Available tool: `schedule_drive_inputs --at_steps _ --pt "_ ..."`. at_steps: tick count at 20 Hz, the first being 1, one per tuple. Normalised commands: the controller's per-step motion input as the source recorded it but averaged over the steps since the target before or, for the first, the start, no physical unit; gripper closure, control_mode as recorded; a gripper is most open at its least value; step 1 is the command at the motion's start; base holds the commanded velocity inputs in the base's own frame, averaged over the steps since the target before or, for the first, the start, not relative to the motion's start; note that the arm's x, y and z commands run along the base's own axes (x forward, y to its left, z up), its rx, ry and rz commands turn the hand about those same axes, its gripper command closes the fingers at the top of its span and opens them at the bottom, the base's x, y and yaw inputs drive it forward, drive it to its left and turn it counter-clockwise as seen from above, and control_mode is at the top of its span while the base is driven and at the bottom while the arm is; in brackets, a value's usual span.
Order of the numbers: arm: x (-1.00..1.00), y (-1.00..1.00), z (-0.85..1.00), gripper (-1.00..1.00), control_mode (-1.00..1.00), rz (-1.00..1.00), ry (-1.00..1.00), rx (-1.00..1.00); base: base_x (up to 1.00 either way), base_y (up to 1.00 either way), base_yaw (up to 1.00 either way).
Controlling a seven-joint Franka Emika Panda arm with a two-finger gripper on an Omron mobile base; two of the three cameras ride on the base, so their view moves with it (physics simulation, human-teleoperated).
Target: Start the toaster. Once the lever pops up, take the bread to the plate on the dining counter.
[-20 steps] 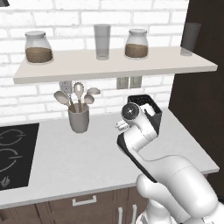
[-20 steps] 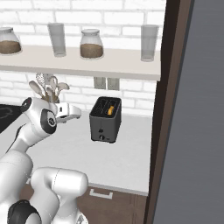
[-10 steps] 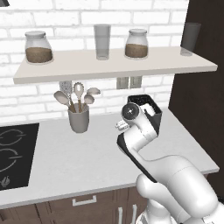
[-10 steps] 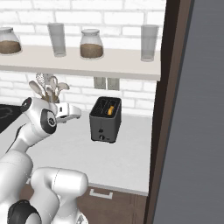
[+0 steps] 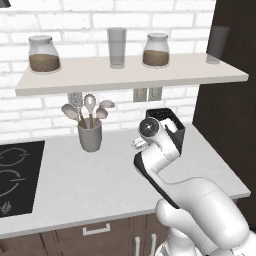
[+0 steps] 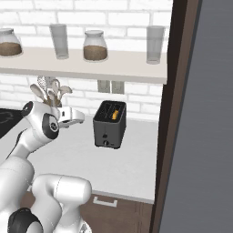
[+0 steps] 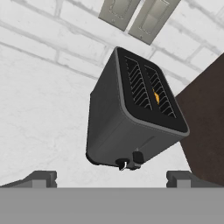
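The dark grey-black toaster (image 6: 110, 124) stands on the white counter by the brick wall, next to a tall dark panel. In the left base view the toaster (image 5: 169, 121) is partly hidden behind my arm. From the hand view I look down on the toaster (image 7: 131, 118), with its knob and lever low on the front. A small orange-tan sliver of the bread (image 7: 156, 97) shows in one slot, and the bread (image 6: 116, 113) sits low inside. My gripper (image 7: 111, 178) is open, short of the toaster, holding nothing. The plate and the dining counter are out of view.
A grey utensil cup (image 5: 90, 135) stands left of the toaster. A black cooktop (image 5: 15, 175) lies at the far left. A shelf (image 5: 125, 75) with jars and glasses hangs overhead. A tall dark panel (image 6: 175, 113) bounds the right. Wall outlets (image 7: 138, 13) sit behind the toaster.
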Motion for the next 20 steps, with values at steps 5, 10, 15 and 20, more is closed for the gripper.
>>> schedule_drive_inputs --at_steps 5,10,15,20 --pt "0.00 0.00 0.00 -1.00 -1.00 0.00 0.00 0.00 0.00 0.00 0.00" --pt "0.00 0.00 0.00 -1.00 -1.00 0.00 0.00 0.00 0.00 0.00 0.00" --pt "0.00 0.00 0.00 -1.00 -1.00 0.00 0.00 0.00 0.00 0.00 0.00" --pt "0.00 0.00 0.00 -1.00 -1.00 0.00 0.00 0.00 0.00 0.00 0.00"
